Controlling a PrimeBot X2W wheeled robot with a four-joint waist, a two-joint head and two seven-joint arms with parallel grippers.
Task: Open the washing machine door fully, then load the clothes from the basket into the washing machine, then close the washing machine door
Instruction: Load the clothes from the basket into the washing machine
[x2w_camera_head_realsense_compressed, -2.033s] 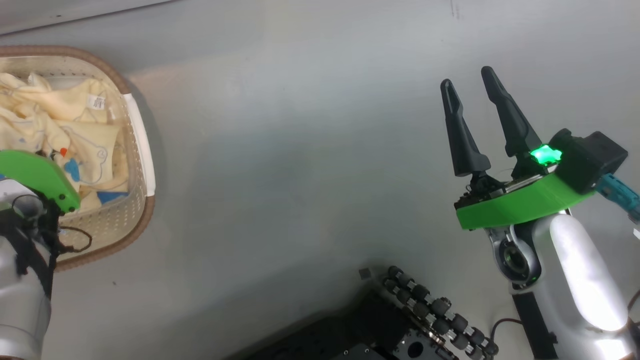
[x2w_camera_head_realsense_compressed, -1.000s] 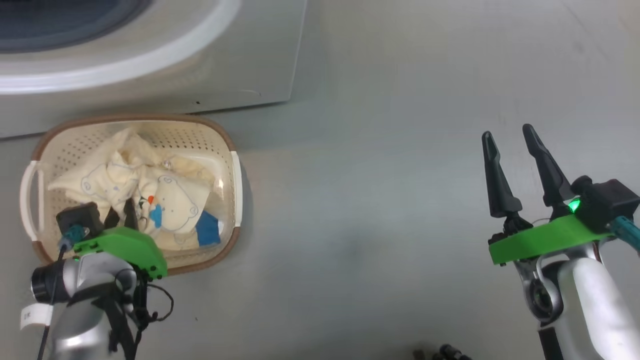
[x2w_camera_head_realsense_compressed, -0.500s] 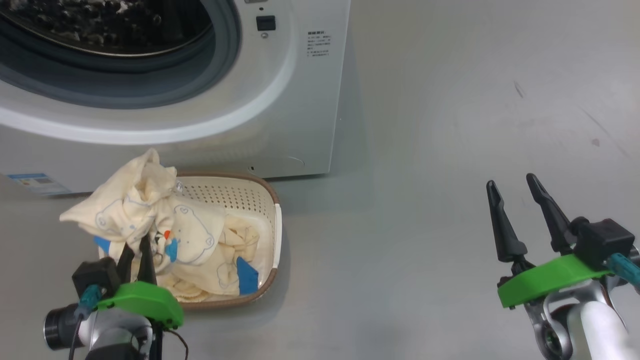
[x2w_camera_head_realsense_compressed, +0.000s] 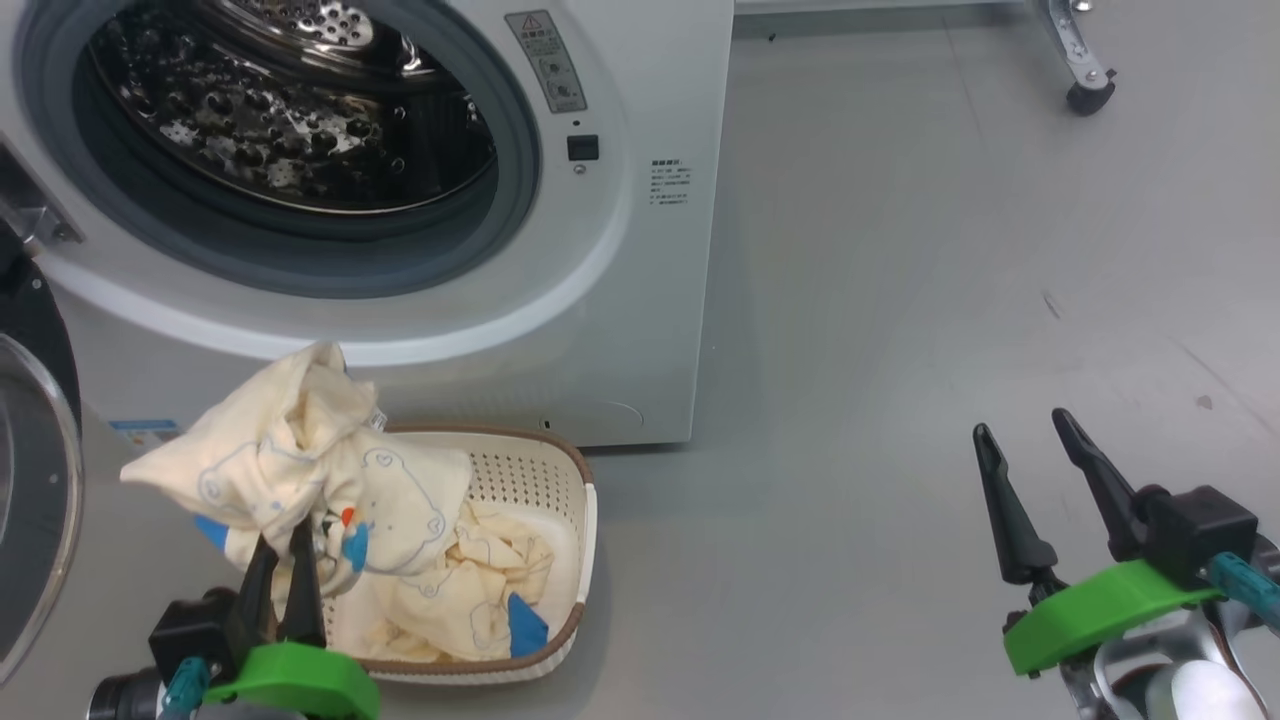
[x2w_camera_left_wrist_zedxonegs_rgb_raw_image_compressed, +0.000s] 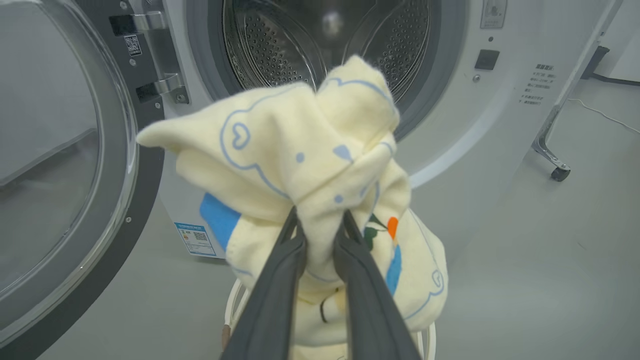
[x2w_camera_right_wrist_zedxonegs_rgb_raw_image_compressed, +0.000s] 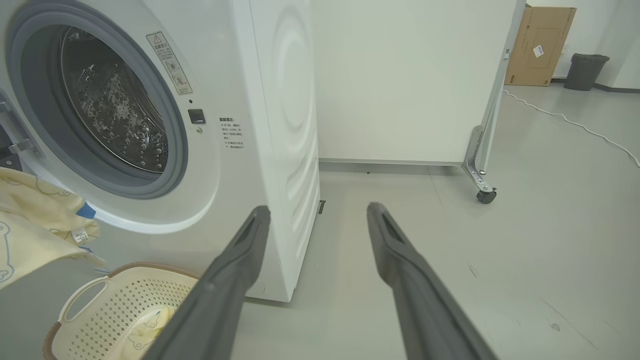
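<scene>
My left gripper (x2w_camera_head_realsense_compressed: 285, 545) is shut on a bunch of cream-yellow clothes (x2w_camera_head_realsense_compressed: 290, 440) with blue line prints, held up above the left end of the basket (x2w_camera_head_realsense_compressed: 520, 475). In the left wrist view the fingers (x2w_camera_left_wrist_zedxonegs_rgb_raw_image_compressed: 280, 270) pinch the clothes (x2w_camera_left_wrist_zedxonegs_rgb_raw_image_compressed: 300, 150) in front of the steel drum (x2w_camera_left_wrist_zedxonegs_rgb_raw_image_compressed: 325, 40). More clothes (x2w_camera_head_realsense_compressed: 470, 590) lie in the basket. The washing machine (x2w_camera_head_realsense_compressed: 640, 300) stands just behind, and its door (x2w_camera_head_realsense_compressed: 30, 500) is swung open to the left. My right gripper (x2w_camera_head_realsense_compressed: 1022, 423) hangs open and empty over bare floor at the right.
A white partition on a castor leg (x2w_camera_right_wrist_zedxonegs_rgb_raw_image_compressed: 482, 192) stands behind and to the right of the machine. A cardboard box (x2w_camera_right_wrist_zedxonegs_rgb_raw_image_compressed: 542, 45), a dark bin (x2w_camera_right_wrist_zedxonegs_rgb_raw_image_compressed: 585, 70) and a floor cable (x2w_camera_right_wrist_zedxonegs_rgb_raw_image_compressed: 575, 125) lie farther back. Open grey floor (x2w_camera_head_realsense_compressed: 900, 350) spreads to the right.
The head camera has tilted up from the floor to the machine. My left gripper has lifted the garment out of the basket and raised it toward the drum opening. The right gripper stays open.
</scene>
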